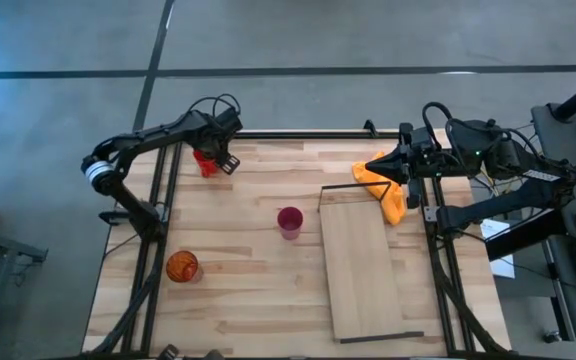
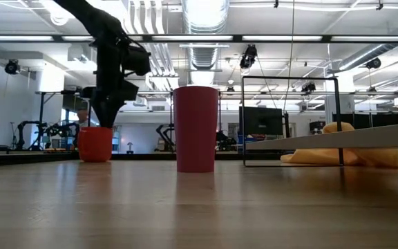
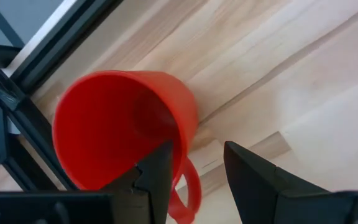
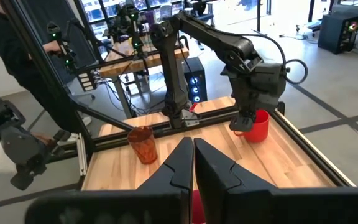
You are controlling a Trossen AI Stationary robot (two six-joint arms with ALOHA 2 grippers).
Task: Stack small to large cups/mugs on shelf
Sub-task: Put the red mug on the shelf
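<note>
The red mug (image 1: pixel 204 163) stands upright at the table's far left, its handle (image 3: pixel 190 185) to one side. My left gripper (image 3: pixel 197 148) is open just above it; one finger is over the rim by the handle and the other is outside, beyond the handle. The magenta cup (image 1: pixel 289 221) stands mid-table. The orange translucent cup (image 1: pixel 182 266) stands near the left edge. The shelf board (image 1: pixel 363 265) lies on the right half of the table. My right gripper (image 1: pixel 370 166) is shut and empty at the far right, over the orange cloth (image 1: pixel 392 190).
The black frame rails (image 1: pixel 158 215) run along both sides and the far edge of the table. The orange cloth lies against the shelf's far end. Bare tabletop (image 1: pixel 248 310) stretches between the cups and the near edge.
</note>
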